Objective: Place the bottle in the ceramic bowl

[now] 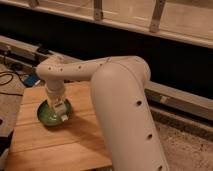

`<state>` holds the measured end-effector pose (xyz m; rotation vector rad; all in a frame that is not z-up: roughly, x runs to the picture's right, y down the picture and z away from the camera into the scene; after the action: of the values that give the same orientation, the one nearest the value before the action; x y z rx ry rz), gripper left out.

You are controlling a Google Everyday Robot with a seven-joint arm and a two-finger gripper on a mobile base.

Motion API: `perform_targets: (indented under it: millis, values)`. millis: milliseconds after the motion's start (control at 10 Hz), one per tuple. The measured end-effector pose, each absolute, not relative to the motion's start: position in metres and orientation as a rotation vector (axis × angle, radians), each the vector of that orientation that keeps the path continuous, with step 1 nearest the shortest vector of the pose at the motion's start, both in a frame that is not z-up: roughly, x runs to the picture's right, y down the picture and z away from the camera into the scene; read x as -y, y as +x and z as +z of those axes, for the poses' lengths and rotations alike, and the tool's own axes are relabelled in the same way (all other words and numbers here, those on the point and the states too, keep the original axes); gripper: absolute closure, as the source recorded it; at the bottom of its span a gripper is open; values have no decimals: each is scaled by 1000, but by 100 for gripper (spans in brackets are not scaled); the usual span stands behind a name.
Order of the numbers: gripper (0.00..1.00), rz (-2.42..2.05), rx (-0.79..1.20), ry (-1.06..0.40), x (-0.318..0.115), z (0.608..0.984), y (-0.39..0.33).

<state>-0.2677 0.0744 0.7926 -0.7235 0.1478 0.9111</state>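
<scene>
Bottle [64, 116] shows only as a small whitish shape over the right part of the green bowl [46, 114], just under the gripper [61, 109]; whether it rests in the bowl or hangs above it cannot be told. The gripper sits low over the bowl, its grip state impossible to judge. The white arm [115, 95] hides much of the wooden table [55, 142] and covers the bowl's upper right rim. Cables [9, 80] lie at the left edge, cut off.
</scene>
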Motion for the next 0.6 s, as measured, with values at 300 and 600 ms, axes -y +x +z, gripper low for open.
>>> perform_targets:
  millis: [300,600]
  values:
    - [40,914,-150,-724,-74,794,-266]
    - [20,913,-149,-724,-75,793,-267]
